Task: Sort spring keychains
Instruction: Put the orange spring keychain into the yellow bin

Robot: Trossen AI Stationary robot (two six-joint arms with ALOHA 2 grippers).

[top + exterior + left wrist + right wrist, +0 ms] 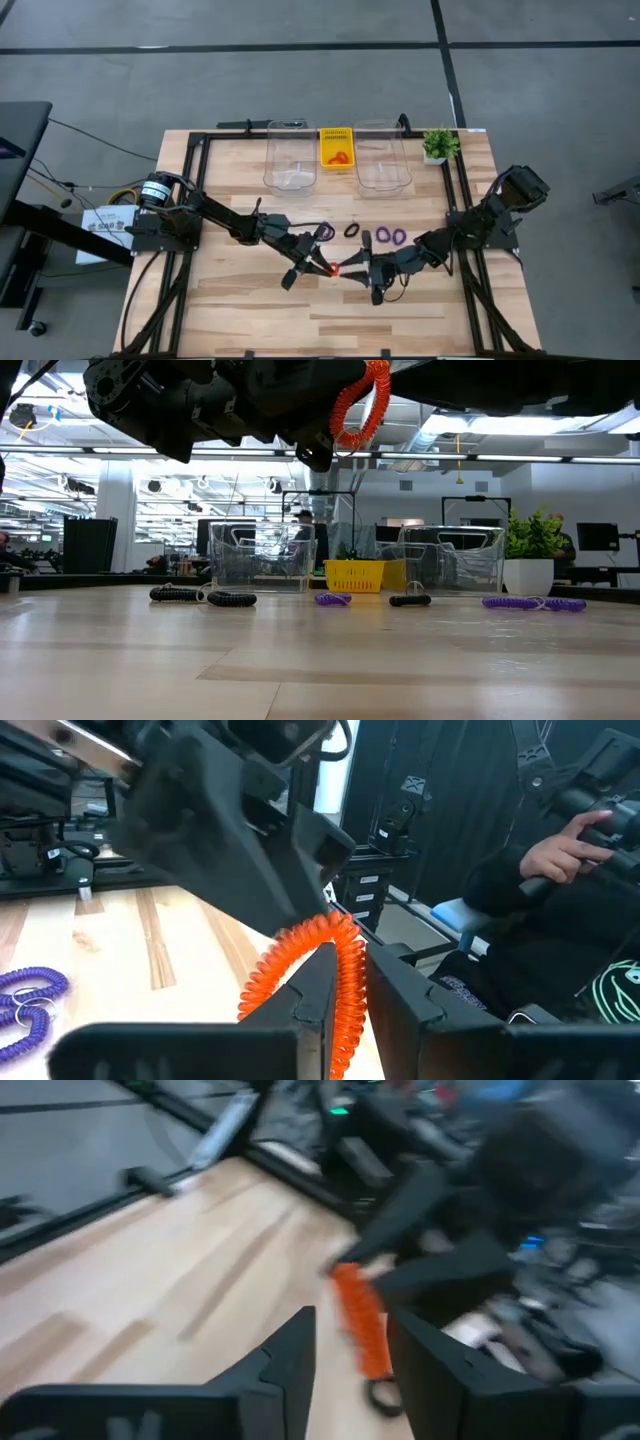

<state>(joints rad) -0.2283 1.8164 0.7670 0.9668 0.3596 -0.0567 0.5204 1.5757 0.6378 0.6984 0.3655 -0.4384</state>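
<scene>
Both grippers meet above the desk's middle, toward its front edge. Left gripper (318, 262) is clamped on an orange-red spring keychain (333, 270), lifted clear of the wood, likely a hand-over. Right gripper (362, 270) stands with fingers spread beside the coil, not holding it. Purple keychains (390, 236) and a black keychain (351, 230) lie mid-desk; yellow basket (337, 135) at the back edge holds an orange one. No legible writing.
</scene>
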